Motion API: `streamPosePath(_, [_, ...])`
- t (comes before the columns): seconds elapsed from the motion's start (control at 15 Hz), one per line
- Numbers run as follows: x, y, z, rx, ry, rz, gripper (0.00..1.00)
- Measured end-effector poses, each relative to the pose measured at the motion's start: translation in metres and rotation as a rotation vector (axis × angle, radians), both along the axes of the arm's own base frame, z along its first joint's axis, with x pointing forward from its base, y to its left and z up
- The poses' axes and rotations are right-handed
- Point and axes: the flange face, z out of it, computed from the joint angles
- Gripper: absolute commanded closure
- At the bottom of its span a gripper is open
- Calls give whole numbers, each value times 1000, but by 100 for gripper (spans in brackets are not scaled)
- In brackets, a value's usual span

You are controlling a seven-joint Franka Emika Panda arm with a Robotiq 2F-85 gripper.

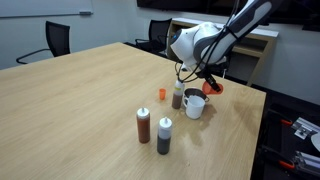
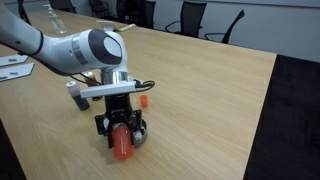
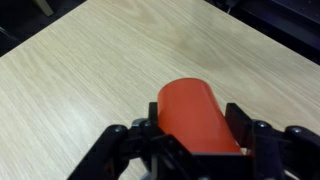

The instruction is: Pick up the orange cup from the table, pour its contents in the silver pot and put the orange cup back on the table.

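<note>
Firmly clenched: gripper (image 3: 196,138) closed around the orange cup (image 3: 190,105), black fingers (image 3: 243,126) pressing its flanks at 9 and 3 o'clock in the wrist view. Cup's length running away from the camera toward 12 o'clock, with only bare table (image 3: 90,60) beyond it there. Mouth and contents not to be made out in any view.

Seen in an exterior view, carried low and just beside the silver pot (image 1: 194,106), at about 2 o'clock of it. Held up clear of the wood. Close by the pot at 10 o'clock, a brown white-capped bottle (image 1: 178,97); a little further toward 9 o'clock, a tiny orange piece (image 1: 161,94); well apart at 7 to 8 o'clock, a reddish bottle (image 1: 143,126) and a dark bottle (image 1: 164,136).

Judged from this: the carrying part of the task, cup in hand and off to one side of the pot, not over it. No pouring under way, going by the wrist view. Next, probably one of two moves — raise, swing over the pot's dark mouth and tip slowly, or, if already emptied, lower squarely onto free wood and release. Either way, keep clear of pot and nearest bottle.
</note>
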Motion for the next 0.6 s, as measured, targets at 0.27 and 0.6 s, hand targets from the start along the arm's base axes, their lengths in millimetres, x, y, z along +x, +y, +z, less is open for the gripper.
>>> streamPosePath(0.27, [-9,-14,17,141,-71,-162,57])
streamPosePath(0.6, [-29,-16,30,313,-193,-340,57])
